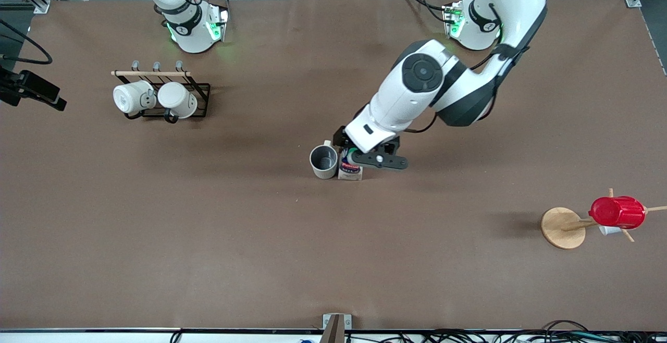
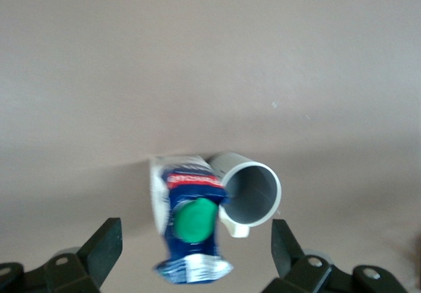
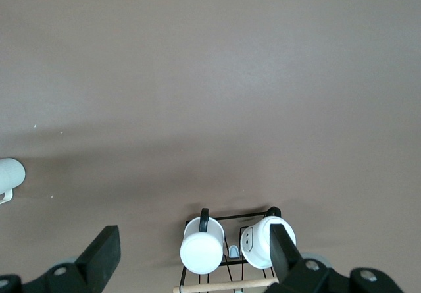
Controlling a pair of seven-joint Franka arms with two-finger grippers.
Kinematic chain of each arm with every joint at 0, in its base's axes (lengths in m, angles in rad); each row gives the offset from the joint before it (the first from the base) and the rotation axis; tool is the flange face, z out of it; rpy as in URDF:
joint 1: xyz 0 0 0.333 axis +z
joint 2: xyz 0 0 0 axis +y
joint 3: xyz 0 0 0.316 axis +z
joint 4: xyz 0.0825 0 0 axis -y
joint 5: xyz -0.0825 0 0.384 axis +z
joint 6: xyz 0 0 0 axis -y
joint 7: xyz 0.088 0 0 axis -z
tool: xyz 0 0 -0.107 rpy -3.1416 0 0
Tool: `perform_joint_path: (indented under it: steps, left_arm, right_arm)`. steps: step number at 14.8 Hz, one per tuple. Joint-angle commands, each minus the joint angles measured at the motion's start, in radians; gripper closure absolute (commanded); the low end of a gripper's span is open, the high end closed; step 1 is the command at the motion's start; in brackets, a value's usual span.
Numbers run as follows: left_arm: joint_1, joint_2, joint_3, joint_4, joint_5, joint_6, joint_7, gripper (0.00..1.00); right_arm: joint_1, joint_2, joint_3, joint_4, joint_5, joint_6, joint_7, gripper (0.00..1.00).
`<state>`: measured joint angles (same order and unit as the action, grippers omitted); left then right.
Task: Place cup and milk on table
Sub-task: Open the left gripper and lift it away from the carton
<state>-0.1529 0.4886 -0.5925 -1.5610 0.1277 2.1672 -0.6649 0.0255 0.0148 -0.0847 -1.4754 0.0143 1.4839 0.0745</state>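
The left gripper (image 2: pixel 192 240) hangs wide open over the milk (image 2: pixel 191 230), its fingers clear of the carton and gripping nothing. The milk stands upright mid-table (image 1: pixel 333 259), touching the cup (image 1: pixel 323 161) beside it. The right gripper (image 3: pixel 194 250), open and empty, waits above the mug rack (image 1: pixel 172 98).

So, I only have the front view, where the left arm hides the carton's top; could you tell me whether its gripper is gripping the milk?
Observer: No. The left wrist view shows the left gripper open, its fingers well clear on either side of the milk, which stands on the table beside the cup.
Operator: Thank you. And the right gripper, please?
Observer: The right gripper is open too; that arm waits above the rack's white mugs.
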Motion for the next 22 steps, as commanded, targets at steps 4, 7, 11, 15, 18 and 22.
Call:
perform_joint_path:
  steps: [4, 7, 11, 15, 18, 22]
  left_arm:
    - [0.001, -0.183, 0.169, -0.027, 0.004, -0.289, 0.069, 0.0]
    - [0.027, -0.254, 0.226, -0.027, -0.022, -0.369, 0.206, 0.0]
    - [0.042, -0.386, 0.368, -0.047, -0.149, -0.435, 0.402, 0.0]
    - [0.074, -0.537, 0.447, -0.135, -0.186, -0.463, 0.547, 0.0]
    - [0.087, -0.62, 0.445, -0.195, -0.186, -0.463, 0.553, 0.0]
    - [0.11, -0.656, 0.438, -0.232, -0.174, -0.452, 0.585, 0.0]
  right_arm:
    - [-0.004, 0.007, -0.003, 0.017, 0.01, -0.014, -0.012, 0.0]
    - [-0.004, 0.007, -0.003, 0.015, 0.01, -0.013, -0.01, 0.0]
    - [-0.006, 0.007, -0.001, 0.015, 0.01, -0.013, -0.01, 0.0]
    - [-0.006, 0.007, -0.003, 0.014, 0.01, -0.011, -0.012, 0.0]
    - [-0.006, 0.007, -0.001, 0.013, 0.01, -0.011, -0.012, 0.0]
    - [-0.007, 0.008, -0.003, 0.013, 0.01, -0.01, -0.012, 0.0]
